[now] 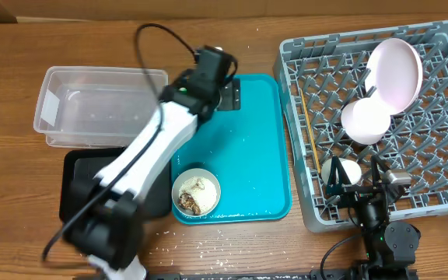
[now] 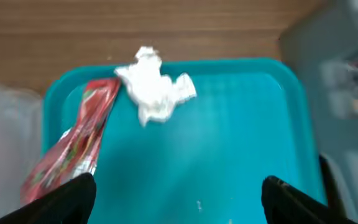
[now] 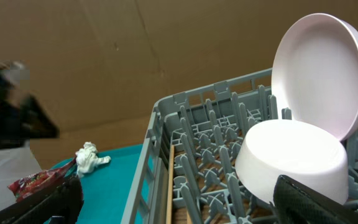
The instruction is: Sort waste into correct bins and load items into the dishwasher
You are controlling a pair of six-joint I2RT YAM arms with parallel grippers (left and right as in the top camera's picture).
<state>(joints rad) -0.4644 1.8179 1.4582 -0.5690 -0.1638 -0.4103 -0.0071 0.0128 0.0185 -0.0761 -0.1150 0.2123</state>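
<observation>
Left arm (image 1: pixel 158 136) outstretched, jaws seemingly apart

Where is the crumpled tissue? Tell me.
In the left wrist view, the tissue lies on the teal tray near its far edge, beside the red wrapper.

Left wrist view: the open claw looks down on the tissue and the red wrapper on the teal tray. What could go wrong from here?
1. The tissue and the red wrapper lie side by side, so the left claw may grab both and mix the waste.
2. Overhead, the left arm passes close to the bowl of food scraps on the teal tray; a swing might knock it.
</observation>
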